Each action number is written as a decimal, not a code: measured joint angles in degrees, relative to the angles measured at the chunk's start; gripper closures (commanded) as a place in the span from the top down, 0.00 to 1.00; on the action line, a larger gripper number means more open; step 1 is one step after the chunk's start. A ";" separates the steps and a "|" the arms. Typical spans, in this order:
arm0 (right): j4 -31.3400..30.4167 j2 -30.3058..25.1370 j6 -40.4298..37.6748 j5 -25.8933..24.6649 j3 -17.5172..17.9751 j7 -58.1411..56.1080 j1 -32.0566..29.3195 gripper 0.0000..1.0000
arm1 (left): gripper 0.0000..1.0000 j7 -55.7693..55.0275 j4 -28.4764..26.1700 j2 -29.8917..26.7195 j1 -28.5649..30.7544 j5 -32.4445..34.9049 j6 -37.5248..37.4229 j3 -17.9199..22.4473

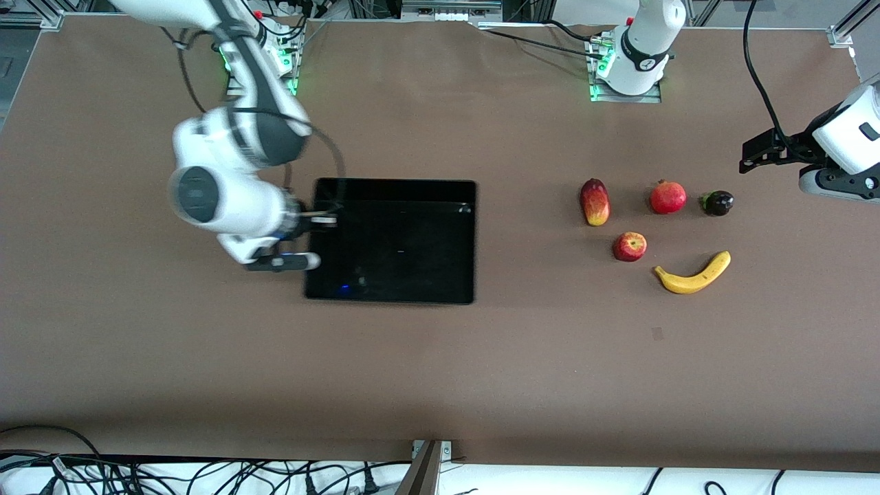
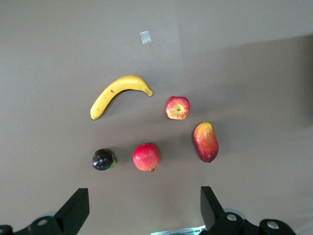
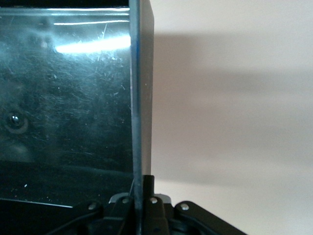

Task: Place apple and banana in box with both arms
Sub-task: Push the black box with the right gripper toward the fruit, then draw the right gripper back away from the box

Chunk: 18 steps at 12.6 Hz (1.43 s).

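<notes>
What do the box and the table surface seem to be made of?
The box looks like glossy black plastic: the right wrist view shows bright reflections and fine scratches on its floor, and a thin rigid wall held in the shut right gripper. The table seems covered with a matte brown sheet, perhaps paper or fabric; it shows no glare.

Five fruits cluster toward the left arm's end of the brown table [image 1: 440,385]. The apple [image 1: 630,246] sits near the banana [image 1: 693,274], with narrow gaps between them. An oval red-yellow fruit [image 1: 595,201], a pomegranate [image 1: 667,197] and a dark fruit [image 1: 718,203] line up farther from the front camera. The box [image 1: 412,227] interior lies bare; the right gripper [image 1: 317,221] clamps its wall at the right arm's end.
</notes>
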 measured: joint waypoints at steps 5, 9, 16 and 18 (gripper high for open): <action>11.24 15.08 9.92 -0.01 -0.20 12.84 11.07 0.00 | 1.00 0.00 0.00 0.07 0.37 -0.02 0.01 0.00; 12.19 16.88 12.91 -0.01 -0.24 14.27 13.79 0.97 | 1.00 0.00 0.00 0.22 0.48 -0.03 0.01 0.00; 14.55 14.38 10.07 -0.02 -2.44 14.27 13.53 1.00 | 1.00 0.00 0.00 0.32 0.57 -0.04 0.03 -0.18; 15.08 10.50 4.99 -0.05 -5.47 14.19 11.45 1.00 | 1.00 0.00 0.01 0.32 0.55 -0.05 0.06 -0.37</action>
